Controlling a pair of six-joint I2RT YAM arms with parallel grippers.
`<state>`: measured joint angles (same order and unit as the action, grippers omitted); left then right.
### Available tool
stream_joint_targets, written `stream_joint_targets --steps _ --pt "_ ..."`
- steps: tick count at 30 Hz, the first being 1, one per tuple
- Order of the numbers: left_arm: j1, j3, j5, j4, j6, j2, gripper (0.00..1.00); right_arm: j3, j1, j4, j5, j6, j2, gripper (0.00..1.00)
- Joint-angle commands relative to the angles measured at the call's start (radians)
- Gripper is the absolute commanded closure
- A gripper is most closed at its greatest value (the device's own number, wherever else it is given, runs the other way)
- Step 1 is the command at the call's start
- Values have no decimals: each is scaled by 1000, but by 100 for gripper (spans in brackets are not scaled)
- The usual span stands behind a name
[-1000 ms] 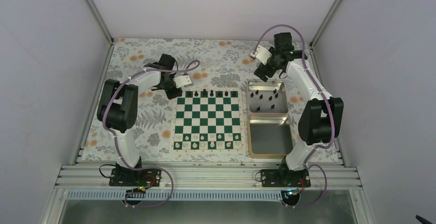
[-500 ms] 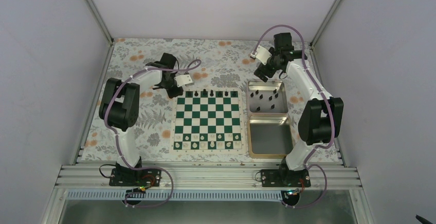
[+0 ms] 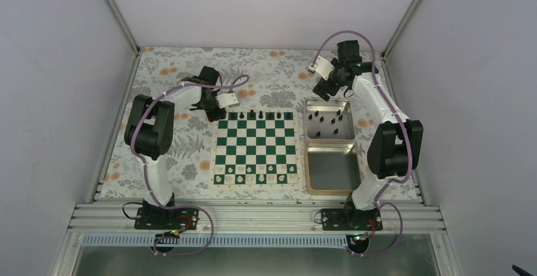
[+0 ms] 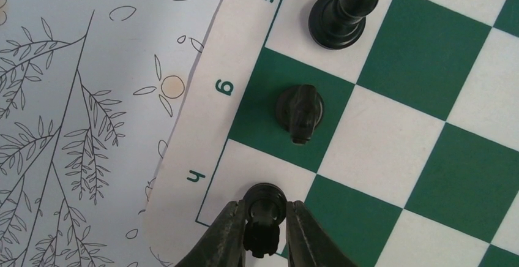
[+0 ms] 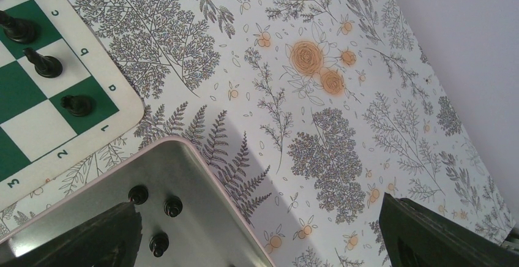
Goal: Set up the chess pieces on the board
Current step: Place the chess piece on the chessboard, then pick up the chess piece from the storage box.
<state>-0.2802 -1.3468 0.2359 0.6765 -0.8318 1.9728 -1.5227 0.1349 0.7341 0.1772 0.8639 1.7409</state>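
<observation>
The green and white board lies mid-table. Several black pieces stand on its far row. My left gripper is at the board's far left corner. In the left wrist view it is opening around a black rook standing upright on the white h corner square. A black knight stands on g and a black bishop on f. My right gripper hangs open and empty over the far corner of a tin; the right wrist view shows it spread wide.
A silver tin right of the board holds several loose black pieces. A second tin in front of it holds nothing. White pieces line the board's near row. Frame posts stand at the table's far corners.
The left wrist has shifted slightly right and its elbow has swung inward, still at the board's far left corner. The right arm has barely moved.
</observation>
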Motion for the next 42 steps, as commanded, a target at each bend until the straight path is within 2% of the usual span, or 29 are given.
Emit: stream_joint_targets --steps 1,6,13,17,20,22,28,37,39,42 --pt "-6 -25 -10 18 -20 -1 78 14 -9 -1 7 0 -20 0" --pt "-6 -41 -23 34 -16 -34 66 11 -9 1 9 -1 -23 0" --pt "-3 -151 -109 150 -39 -149 50 -1 -33 -5 -16 -22 -42 0" --pt "-22 -339 -89 274 -42 -177 40 -17 -124 -5 -13 -33 -68 0" --pt "-106 -505 -44 310 -28 -151 29 -37 -210 -22 -5 -59 -98 0" --pt "-179 -590 -31 306 -20 -103 25 -67 -261 -24 -1 -88 -90 0" --pt "-356 -825 -26 288 -29 118 24 -126 -331 -2 1 -127 -41 0" --pt "-489 -1300 -2 326 -38 501 16 -75 -356 -32 17 -147 -23 0" --pt "-503 -1329 5 298 -39 537 15 -69 -357 -32 21 -149 -19 0" --pt "-516 -1252 40 215 -41 526 13 -69 -358 -31 26 -149 -13 0"
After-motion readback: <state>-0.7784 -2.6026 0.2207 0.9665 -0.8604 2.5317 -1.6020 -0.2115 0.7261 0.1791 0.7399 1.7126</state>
